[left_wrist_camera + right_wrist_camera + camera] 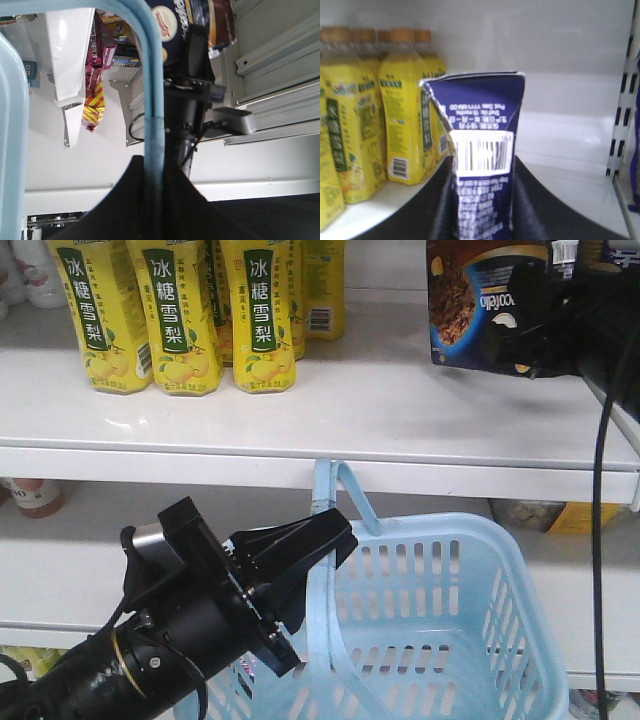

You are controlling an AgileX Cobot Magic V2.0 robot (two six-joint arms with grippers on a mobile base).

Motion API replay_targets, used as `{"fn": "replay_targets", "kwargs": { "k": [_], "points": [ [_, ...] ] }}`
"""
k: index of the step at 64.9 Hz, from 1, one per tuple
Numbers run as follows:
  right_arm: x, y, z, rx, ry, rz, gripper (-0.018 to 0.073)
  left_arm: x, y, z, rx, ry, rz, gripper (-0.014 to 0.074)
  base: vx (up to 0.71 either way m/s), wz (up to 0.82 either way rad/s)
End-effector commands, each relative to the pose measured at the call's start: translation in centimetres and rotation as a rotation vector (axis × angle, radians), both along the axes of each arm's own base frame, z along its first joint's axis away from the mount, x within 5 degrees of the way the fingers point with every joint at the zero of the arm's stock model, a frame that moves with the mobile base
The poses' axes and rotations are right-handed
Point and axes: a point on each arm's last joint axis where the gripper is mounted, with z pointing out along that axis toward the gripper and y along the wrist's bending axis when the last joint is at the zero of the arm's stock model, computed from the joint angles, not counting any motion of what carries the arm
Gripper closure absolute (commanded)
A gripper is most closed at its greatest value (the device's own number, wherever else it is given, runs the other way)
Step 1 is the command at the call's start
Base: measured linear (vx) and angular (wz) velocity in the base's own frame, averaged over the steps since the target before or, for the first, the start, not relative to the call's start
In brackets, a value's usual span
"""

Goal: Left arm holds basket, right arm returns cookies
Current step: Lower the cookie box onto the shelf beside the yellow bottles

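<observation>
The light blue basket [470, 526] hangs below the upper shelf's front edge. My left gripper [312, 540] is shut on one of its loop handles [322, 620]. In the left wrist view the handle [152, 90] runs between the black fingers of the left gripper [152, 167]. My right gripper [535, 315] is shut on the dark navy cookie box [478, 305] and holds it over the right end of the upper shelf. In the right wrist view the box [482, 115] is clamped in the right gripper [482, 172], barcode end towards the camera. I cannot tell whether the box touches the shelf.
Several tall yellow drink bottles [180, 320] stand at the shelf's left and show left of the box in the right wrist view [402, 120]. The white shelf [380, 410] lies between them and the box. A slotted upright [625, 115] bounds the right side. A black cable [598, 540] hangs at right.
</observation>
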Motion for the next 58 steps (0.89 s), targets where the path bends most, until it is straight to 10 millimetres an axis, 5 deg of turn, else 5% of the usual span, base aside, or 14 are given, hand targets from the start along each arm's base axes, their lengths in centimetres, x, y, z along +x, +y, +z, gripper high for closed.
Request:
{"fn": "replay_targets", "kwargs": {
  "k": [1,30,47,58],
  "points": [
    [0.4,-0.4,1.6,0.015,-0.134,-0.038,0.0565,0.1,1.3,3.7,-0.270,-0.164,0.066,0.0599,0.00,0.00],
    [1.7,-0.2,-2.5,-0.014,-0.078,-0.062,0.0565,0.1,1.3,3.7,-0.270,-0.164,0.066,0.0599,0.00,0.00],
    [1.6,-0.2,-2.6,-0.027,-0.081,-0.062,0.0550,0.1,1.3,3.7,-0.270,-0.164,0.066,0.0599,0.00,0.00],
    [1.6,-0.2,-2.6,-0.026,-0.084,-0.062,0.0446,0.1,1.3,3.7,-0.270,-0.164,0.066,0.0599,0.00,0.00]
  ]
}}
